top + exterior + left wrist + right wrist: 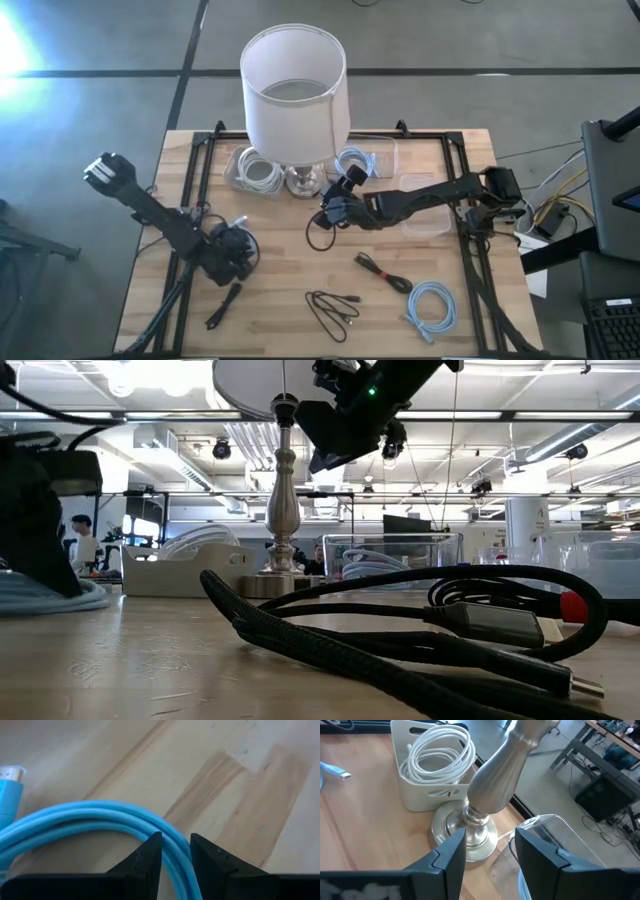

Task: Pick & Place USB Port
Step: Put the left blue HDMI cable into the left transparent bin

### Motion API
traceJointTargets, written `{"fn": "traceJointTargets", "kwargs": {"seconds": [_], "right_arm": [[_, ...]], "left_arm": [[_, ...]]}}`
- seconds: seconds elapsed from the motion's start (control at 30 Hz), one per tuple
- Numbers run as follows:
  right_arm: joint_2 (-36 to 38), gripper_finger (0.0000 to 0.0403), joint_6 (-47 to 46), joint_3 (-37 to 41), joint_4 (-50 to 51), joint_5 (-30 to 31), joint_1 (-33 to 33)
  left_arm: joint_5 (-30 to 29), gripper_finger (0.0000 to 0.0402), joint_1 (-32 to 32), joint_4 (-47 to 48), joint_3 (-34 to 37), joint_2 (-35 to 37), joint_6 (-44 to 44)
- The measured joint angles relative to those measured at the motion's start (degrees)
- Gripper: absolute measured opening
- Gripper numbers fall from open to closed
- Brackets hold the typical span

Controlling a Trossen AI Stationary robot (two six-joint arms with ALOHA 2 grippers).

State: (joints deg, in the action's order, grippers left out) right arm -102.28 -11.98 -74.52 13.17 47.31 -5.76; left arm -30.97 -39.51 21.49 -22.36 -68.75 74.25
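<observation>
High view: left gripper (232, 250) low over table (290, 280), jaws narrowly parted around blue cable (100, 820). Right gripper (335, 208) beside lamp (295, 95), jaws apart, empty. Black USB cable (335, 310) lay untouched near front edge.

Lamp (295, 90): shade hides its stem from above. Blue cable (95, 820): cut off by the frame edge, left wrist view. People in the background: blurred.
</observation>
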Motion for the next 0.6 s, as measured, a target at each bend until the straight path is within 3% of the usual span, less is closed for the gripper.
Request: {"fn": "traceJointTargets", "kwargs": {"seconds": [0.4,0.6], "right_arm": [[-0.1,0.0164,0.0,0.0,0.0,0.0,0.0],[-0.1,0.0164,0.0,0.0,0.0,0.0,0.0]], "left_arm": [[-0.6,0.0085,0.0,-2.7,0.3,-5.2,8.0],[0.4,0.0072,0.0,-2.9,-0.8,-3.1,3.1]]}}
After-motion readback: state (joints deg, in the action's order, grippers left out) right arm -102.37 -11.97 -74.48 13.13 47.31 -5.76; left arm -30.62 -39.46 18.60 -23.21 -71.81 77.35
